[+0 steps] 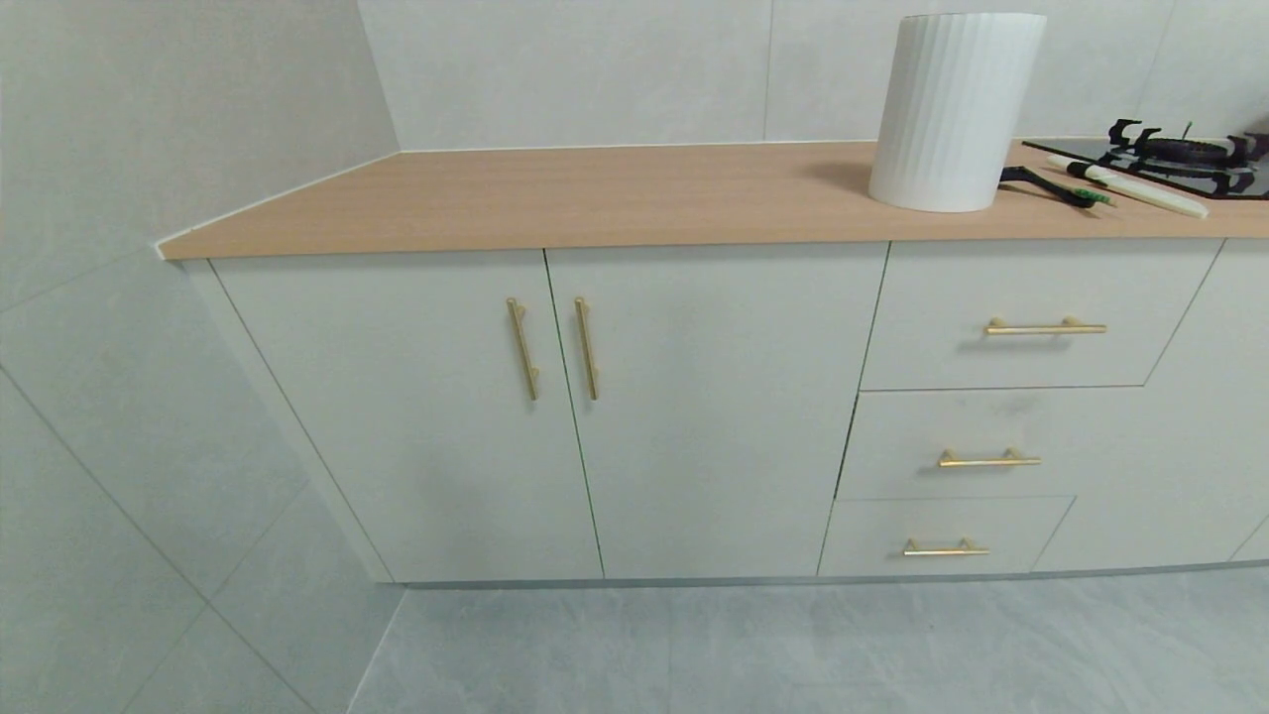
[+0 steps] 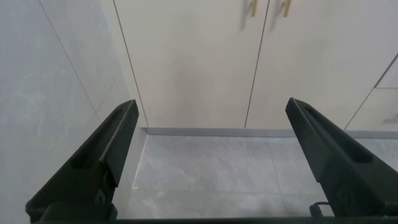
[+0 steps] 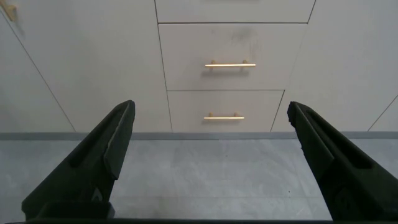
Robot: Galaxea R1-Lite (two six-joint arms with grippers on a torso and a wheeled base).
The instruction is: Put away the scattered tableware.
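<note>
My left gripper (image 2: pixel 210 104) and right gripper (image 3: pixel 210 106) hang splayed and empty, since the utensils (image 1: pixel 1128 185) (a knife, perhaps) lie on the counter (image 1: pixel 595 198) beside the white holder (image 1: pixel 954 109).

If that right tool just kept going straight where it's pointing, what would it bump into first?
Probably the lowest cream cabinet drawer with the gold bar handle; the open right tool aims at it, though depth is unclear.

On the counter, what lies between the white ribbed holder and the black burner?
In the head view, two things lie there: a black utensil next to the holder, and a long white utensil nearer the burner.
</note>
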